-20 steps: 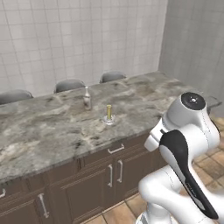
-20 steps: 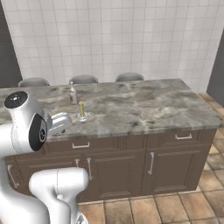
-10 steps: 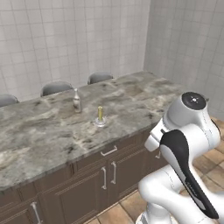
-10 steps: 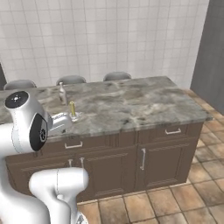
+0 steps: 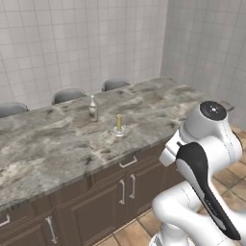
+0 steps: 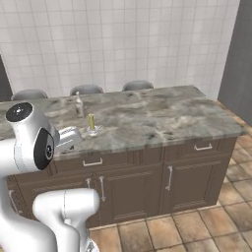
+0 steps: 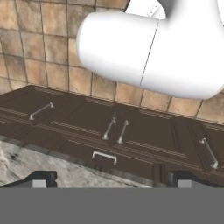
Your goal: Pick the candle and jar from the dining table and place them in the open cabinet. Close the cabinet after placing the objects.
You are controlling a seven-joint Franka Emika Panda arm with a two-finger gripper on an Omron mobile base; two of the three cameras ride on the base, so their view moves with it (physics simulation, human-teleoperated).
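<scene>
- Two dark finger tips of the gripper [image 7: 113,178] stood spread wide apart, and they held nothing.
- All of the picture had shifted in both base views since a moment before. I think that meant the base had been driving and turning by the dining table [image 5: 57,139], not that the things had moved.
- None of the task looked done yet, in my view. The robot was only getting into a good spot to reach.
- Low down, the hand view looked at the dark brown door fronts [image 7: 144,131] and silver handles [image 7: 109,128] of the table, with the tan floor tiles [image 7: 39,48] past them.
- In the right base view the hand sat close to the front edge of the table [image 6: 157,118], near its left part.
- One yellow candle [image 5: 118,124] stood upright on its small round base on the marble top, a little way in from the front edge. It was past the hand and a bit to its right [image 6: 91,124], near but not touching.
- Next the hand would need to rise over the edge and reach in to get its fingers around the candle, I think.
- Just behind the candle stood a slim clear glass bottle [image 5: 92,108], apart from it, same as before.
- I could not tell where the jar or the cabinet was.
- Three grey stools [image 5: 68,95] sat behind the table, and the white tiled wall [image 5: 72,43] was farthest back.
</scene>
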